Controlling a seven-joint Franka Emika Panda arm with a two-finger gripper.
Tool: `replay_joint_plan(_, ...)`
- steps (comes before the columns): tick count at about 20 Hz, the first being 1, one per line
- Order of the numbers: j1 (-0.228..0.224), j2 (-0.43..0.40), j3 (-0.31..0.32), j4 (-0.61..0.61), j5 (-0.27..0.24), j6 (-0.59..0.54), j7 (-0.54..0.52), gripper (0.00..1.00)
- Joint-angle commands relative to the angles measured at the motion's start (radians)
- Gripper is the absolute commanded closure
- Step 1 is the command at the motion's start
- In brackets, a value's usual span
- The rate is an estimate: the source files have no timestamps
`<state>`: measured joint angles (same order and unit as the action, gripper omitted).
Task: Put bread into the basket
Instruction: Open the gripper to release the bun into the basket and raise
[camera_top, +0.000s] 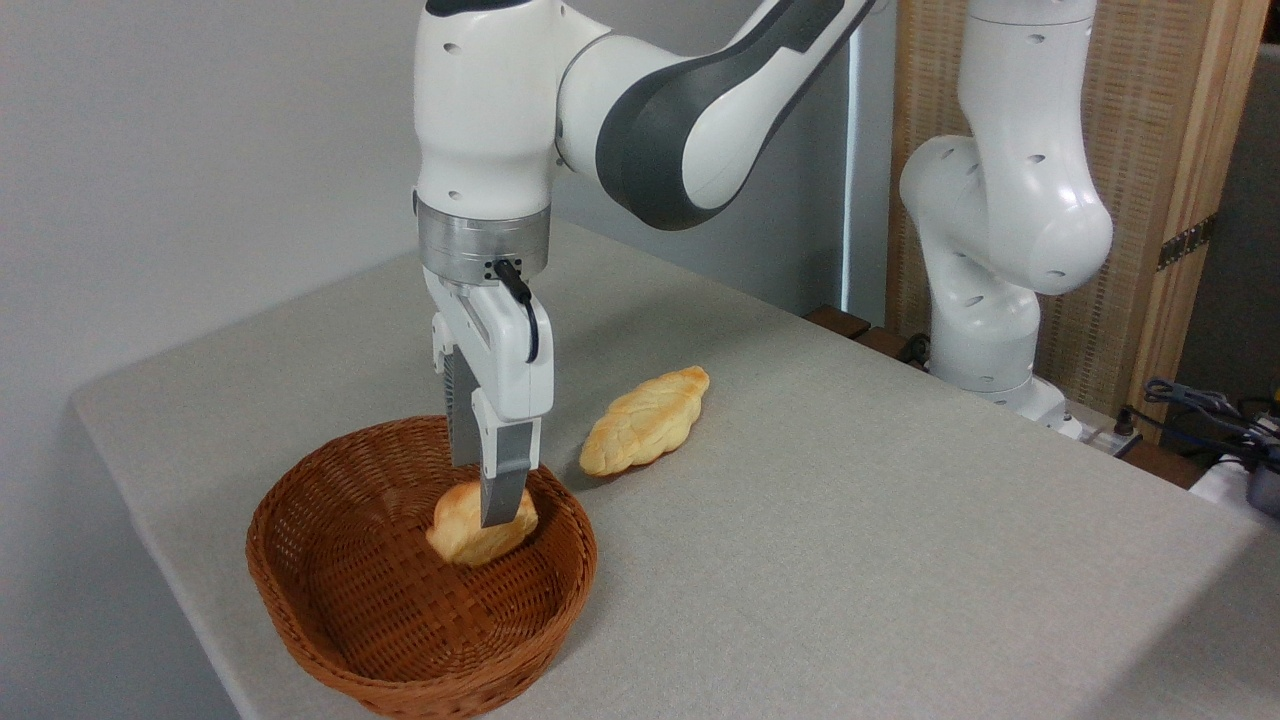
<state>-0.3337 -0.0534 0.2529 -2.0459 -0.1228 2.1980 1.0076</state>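
Two-finger gripper (487, 505) releasing small round orange-golden roll (478, 530), directly below fingertips, low inside reddish-brown oval wicker basket (300, 590) near table's front-left corner; contact with floor unclear.

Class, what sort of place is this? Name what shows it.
Probably a robotics lab: a white robot arm mounted beside a plain grey table, loose cables at the right edge, and toy-like bread as props.

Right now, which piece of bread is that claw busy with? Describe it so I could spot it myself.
Find the brown wicker basket at the table's near corner. Inside it, between the fingers of the white arm's claw, sits a small round golden roll. The other bread, a longer, paler braided loaf, lies on the bare table outside the basket.
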Motion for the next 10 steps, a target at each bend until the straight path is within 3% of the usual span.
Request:
replay_joint_plan(1, -0.002, 0.006, 0.003, 0.023, -0.020, 0.005, -0.010, 0.00)
replay_joint_plan(5, -0.001, -0.019, 0.003, 0.024, -0.015, -0.015, -0.125, 0.00)
replay_joint_plan(10, 0.005, -0.037, 0.008, 0.042, -0.011, -0.153, -0.190, 0.00)
